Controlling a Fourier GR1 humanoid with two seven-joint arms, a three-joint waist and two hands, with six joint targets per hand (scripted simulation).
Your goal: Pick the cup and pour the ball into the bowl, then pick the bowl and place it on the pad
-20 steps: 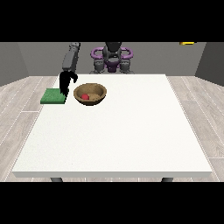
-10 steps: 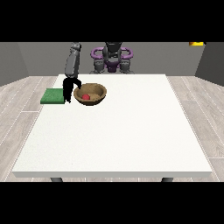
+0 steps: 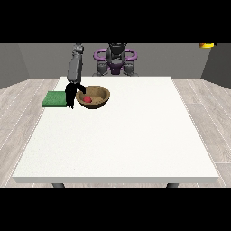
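Bowl [image 3: 94,97], ball [image 3: 87,99] inside, beside pad [image 3: 54,99]. Hand [image 3: 71,93] at view's left has shifted from pad to bowl rim; grip cannot be told. Lift pending.

A humanoid robot [image 3: 115,58] with a dark grey torso and purple rings at its hips. Its grey arm [image 3: 75,67] ends in a black hand [image 3: 71,94].

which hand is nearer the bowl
The robot's right hand, at the view's left, is at the bowl's rim, between it and the green pad. The other hand is not visible.
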